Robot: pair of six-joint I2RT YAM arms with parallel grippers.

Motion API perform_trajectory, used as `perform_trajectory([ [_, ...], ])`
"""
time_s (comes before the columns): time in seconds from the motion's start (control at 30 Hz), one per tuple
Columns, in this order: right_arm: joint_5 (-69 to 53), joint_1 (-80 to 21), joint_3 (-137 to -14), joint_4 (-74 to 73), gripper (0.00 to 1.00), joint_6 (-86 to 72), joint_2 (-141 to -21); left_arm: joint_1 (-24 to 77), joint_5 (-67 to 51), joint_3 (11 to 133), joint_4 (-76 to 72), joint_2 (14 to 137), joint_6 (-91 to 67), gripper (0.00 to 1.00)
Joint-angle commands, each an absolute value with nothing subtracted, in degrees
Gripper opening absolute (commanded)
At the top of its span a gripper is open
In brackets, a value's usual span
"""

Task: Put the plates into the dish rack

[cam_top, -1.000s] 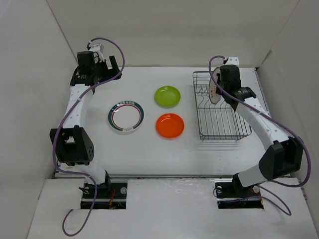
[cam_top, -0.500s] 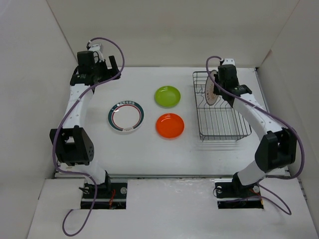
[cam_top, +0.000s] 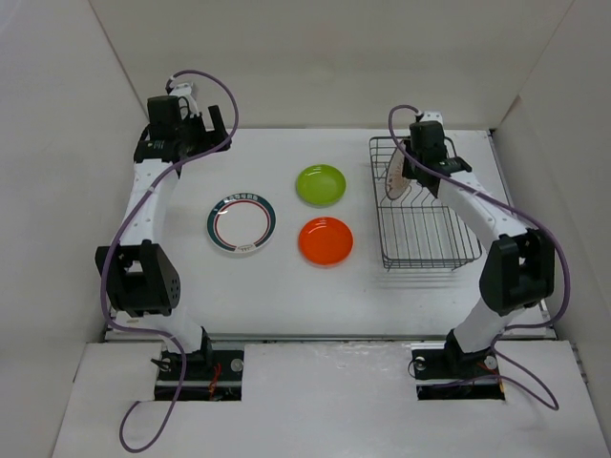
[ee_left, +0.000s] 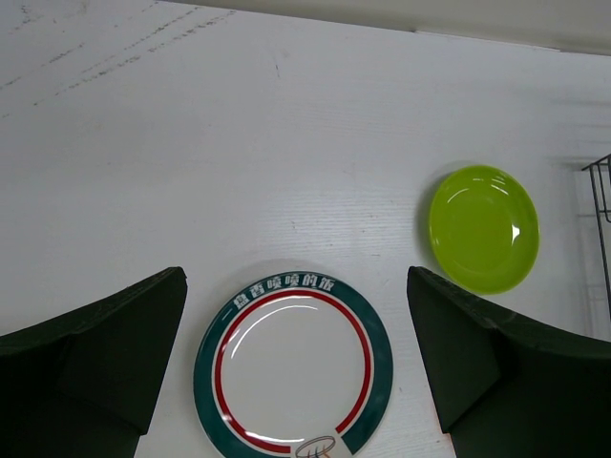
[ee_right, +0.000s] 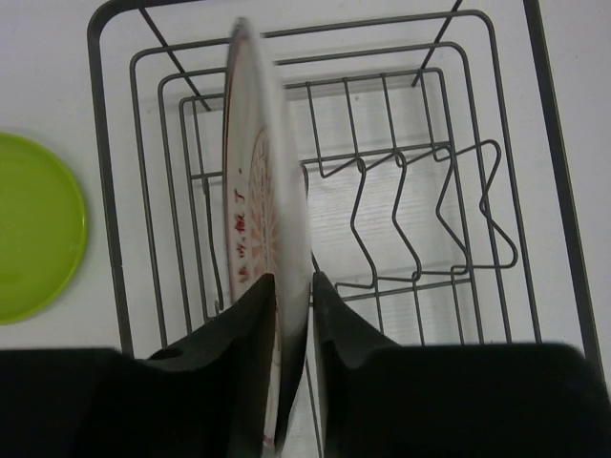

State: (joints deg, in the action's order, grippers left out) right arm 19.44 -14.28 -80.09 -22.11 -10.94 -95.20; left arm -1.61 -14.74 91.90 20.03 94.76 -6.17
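Note:
The white plate with the orange sunburst point(ee_right: 256, 191) stands on edge inside the black wire dish rack point(ee_right: 558, 205), at its far left end. My right gripper point(ee_right: 294, 282) is shut on this plate's near rim, one finger on each face. From above, the sunburst plate point(cam_top: 396, 178) shows in the dish rack point(cam_top: 430, 262) under the right gripper point(cam_top: 410, 170). The green-and-red ringed plate point(ee_left: 294, 367), the lime plate point(cam_top: 321, 184) and the orange plate point(cam_top: 326, 240) lie flat on the table. My left gripper point(ee_left: 294, 279) hangs open, well above the ringed plate.
White walls enclose the table on the left, back and right. The rack's upright prongs point(ee_right: 420, 219) stand to the right of the held plate. The lime plate point(ee_right: 33, 224) lies just outside the rack's left side.
My right arm has carried the sunburst plate toward the rack's far left end and stood it more upright. The left arm has not moved.

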Motion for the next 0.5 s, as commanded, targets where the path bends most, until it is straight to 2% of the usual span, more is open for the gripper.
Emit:
perform_trajectory([
  [0.0,20.8,-13.9,-84.0,-19.2,0.29,-11.2,-96.3,-1.6,-14.9,95.0,19.7,94.4,-5.3,1.0],
  [0.03,20.8,-13.9,-84.7,-19.7,0.38,-11.2,-96.9,-1.6,-15.4,95.0,19.7,94.9,-5.3,1.0],
  [0.07,20.8,-13.9,-84.7,-19.7,0.38,-11.2,-96.9,-1.6,-16.1,95.0,19.7,94.9,-4.8,1.0],
  [0.1,20.8,-13.9,-85.2,-19.7,0.47,-11.2,-96.9,-1.6,-16.6,95.0,19.7,94.9,-4.7,1.0],
  [0.3,22.3,-14.9,-87.5,-21.1,0.6,-11.2,-96.3,-1.6,-24.9,95.0,19.7,96.8,-3.3,1.0],
  [0.33,23.2,-14.9,-88.1,-21.9,0.71,-11.2,-95.1,-1.0,-26.3,95.5,19.7,96.9,-2.7,1.0],
  [0.37,24.0,-14.9,-88.7,-22.6,0.75,-11.2,-94.4,-1.0,-28.8,96.2,20.2,98.3,-2.7,1.0],
  [0.4,25.4,-15.6,-88.7,-23.1,0.84,-11.2,-93.6,0.9,-29.4,96.9,21.1,99.2,-1.9,1.0],
  [0.43,26.2,-15.6,-89.5,-24.4,0.97,-11.2,-92.8,2.1,-29.4,98.6,21.7,100.1,-0.8,1.0],
  [0.47,26.9,-16.2,-90.0,-25.0,1.0,-11.2,-91.0,3.2,-30.3,99.4,22.2,101.1,-0.3,1.0],
])
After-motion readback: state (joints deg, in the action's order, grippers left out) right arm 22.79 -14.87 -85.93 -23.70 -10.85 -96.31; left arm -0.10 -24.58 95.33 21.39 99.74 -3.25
